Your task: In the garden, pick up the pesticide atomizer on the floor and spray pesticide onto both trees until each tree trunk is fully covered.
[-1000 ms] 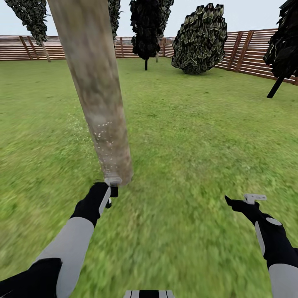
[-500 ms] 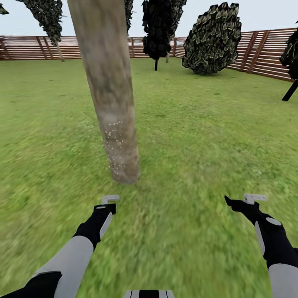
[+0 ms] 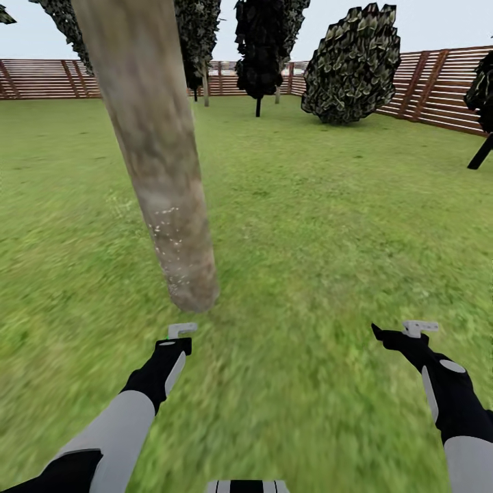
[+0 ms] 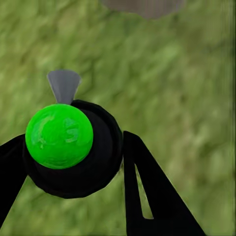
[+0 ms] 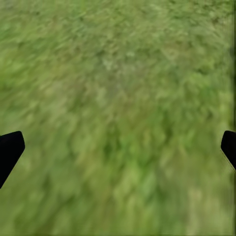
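Between the black fingers of the left pincer (image 4: 73,162) sits the small dark pesticide atomizer with bright green dot (image 4: 59,136), clamped, just short of the thick mottled grey-brown tree trunk (image 3: 154,157) flecked with white specks (image 3: 171,236). Right pincer (image 5: 118,147) spread wide, empty, over green lawn (image 3: 329,226).

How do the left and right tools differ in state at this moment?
The left tool is shut on the small dark pesticide atomizer with the bright green dot; the right tool is open and holds nothing, its black tips spread wide over grass. In the head view the left tool sits near the base of the thick mottled grey-brown tree trunk; the right tool is off over open green lawn. Both reach forward at similar height.
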Tool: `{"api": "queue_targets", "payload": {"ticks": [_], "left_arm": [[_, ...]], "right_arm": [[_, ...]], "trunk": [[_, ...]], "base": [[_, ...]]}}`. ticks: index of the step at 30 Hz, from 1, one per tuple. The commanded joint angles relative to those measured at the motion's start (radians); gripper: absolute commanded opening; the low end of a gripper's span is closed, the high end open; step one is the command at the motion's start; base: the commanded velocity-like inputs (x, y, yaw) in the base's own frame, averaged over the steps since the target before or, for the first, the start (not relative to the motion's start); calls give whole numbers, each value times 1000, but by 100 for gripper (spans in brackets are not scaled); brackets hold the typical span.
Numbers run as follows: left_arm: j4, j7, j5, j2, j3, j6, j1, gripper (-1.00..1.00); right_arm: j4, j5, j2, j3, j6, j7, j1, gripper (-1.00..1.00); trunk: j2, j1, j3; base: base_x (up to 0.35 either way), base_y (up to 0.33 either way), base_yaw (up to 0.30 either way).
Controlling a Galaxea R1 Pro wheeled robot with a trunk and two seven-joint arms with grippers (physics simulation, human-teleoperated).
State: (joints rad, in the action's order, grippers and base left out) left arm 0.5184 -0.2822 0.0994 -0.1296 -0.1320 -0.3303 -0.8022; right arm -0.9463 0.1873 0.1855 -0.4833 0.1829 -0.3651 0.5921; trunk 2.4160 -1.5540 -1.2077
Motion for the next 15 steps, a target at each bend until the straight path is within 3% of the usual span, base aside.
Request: {"api": "queue_targets", "payload": {"ticks": [1,15], "left_arm": [[0,0,0,0,0,-1,0,-100],[-4,0,0,-1,1,-1,0,-100]], "right_arm": [[0,0,0,0,0,0,0,100],[1,0,-1,0,0,0,0,100]], "trunk": [[0,0,0],[0,0,0]], "base": [[150,-250,77],[165,-250,260]]}}
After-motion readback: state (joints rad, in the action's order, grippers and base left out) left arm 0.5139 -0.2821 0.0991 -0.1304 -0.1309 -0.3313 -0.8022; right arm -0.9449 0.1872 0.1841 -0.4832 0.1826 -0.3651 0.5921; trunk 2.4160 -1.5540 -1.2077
